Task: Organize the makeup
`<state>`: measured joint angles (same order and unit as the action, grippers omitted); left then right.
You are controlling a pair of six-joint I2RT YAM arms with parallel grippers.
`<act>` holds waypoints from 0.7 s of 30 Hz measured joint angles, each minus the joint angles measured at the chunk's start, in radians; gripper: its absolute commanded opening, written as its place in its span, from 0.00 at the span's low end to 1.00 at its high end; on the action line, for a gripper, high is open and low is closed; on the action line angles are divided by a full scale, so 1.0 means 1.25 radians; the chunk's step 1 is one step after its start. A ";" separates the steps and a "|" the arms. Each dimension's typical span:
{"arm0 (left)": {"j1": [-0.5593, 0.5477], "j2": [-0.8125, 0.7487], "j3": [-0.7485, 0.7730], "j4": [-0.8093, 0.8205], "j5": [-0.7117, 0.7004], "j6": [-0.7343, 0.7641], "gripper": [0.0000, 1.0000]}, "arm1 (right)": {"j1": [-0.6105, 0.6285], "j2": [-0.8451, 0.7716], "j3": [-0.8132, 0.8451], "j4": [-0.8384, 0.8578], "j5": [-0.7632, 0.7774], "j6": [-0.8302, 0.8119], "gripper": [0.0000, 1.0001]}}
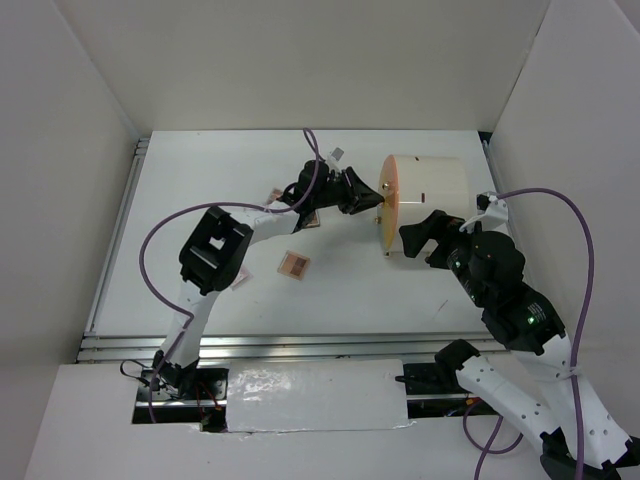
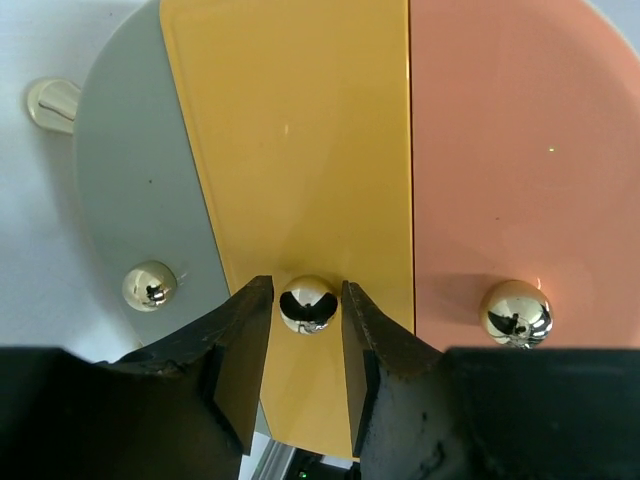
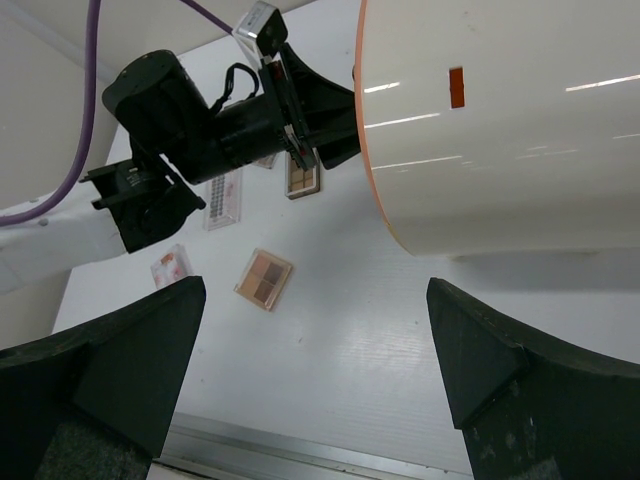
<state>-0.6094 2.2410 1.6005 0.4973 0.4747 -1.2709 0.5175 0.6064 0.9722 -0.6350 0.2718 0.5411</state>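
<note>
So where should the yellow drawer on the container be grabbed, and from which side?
By the round gold knob on the yellow drawer, coming head-on at its face. The front is a flat, smooth panel, so the knob is the only protruding part. The left gripper has a finger on each side of it, not yet closed.

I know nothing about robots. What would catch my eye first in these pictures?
The big cream container, lying on its side at the far right of the table, stands out most. The left gripper is at its colourful front, fingers either side of the middle gold knob on the yellow panel. The right gripper hangs wide open beside the container, and a small palette lies nearer the arms.
</note>
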 measured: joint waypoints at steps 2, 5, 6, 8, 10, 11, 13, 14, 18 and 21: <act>-0.001 0.001 -0.003 0.001 0.002 -0.009 0.46 | 0.000 0.000 0.000 0.000 0.000 0.000 1.00; -0.001 0.001 -0.004 0.005 0.002 -0.013 0.48 | 0.000 0.000 0.000 0.000 0.000 0.000 1.00; -0.001 0.001 -0.008 0.011 0.002 -0.015 0.47 | 0.000 0.000 0.000 0.000 0.000 0.000 1.00; -0.002 0.001 -0.018 0.027 0.002 -0.017 0.44 | 0.000 0.000 -0.001 0.000 0.000 0.000 1.00; -0.002 0.001 -0.035 0.052 0.003 -0.032 0.39 | 0.000 0.000 -0.004 0.002 -0.001 0.000 1.00; -0.003 0.001 -0.038 0.060 0.002 -0.034 0.38 | 0.000 0.000 -0.005 0.003 -0.002 0.000 1.00; -0.003 0.001 -0.047 0.080 0.002 -0.038 0.38 | 0.000 0.000 -0.009 0.004 -0.003 0.000 1.00; -0.003 0.001 -0.052 0.089 0.002 -0.040 0.38 | 0.000 0.000 -0.010 0.004 -0.003 0.000 1.00; -0.003 0.001 -0.056 0.098 0.002 -0.051 0.31 | 0.000 0.000 -0.013 0.005 -0.006 0.000 1.00; -0.003 0.001 -0.056 0.098 0.002 -0.052 0.28 | 0.000 0.000 -0.013 0.005 -0.006 0.000 1.00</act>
<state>-0.6132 2.2417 1.5307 0.6201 0.4770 -1.3365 0.5175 0.6067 0.9562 -0.6285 0.2646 0.5411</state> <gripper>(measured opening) 0.387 0.998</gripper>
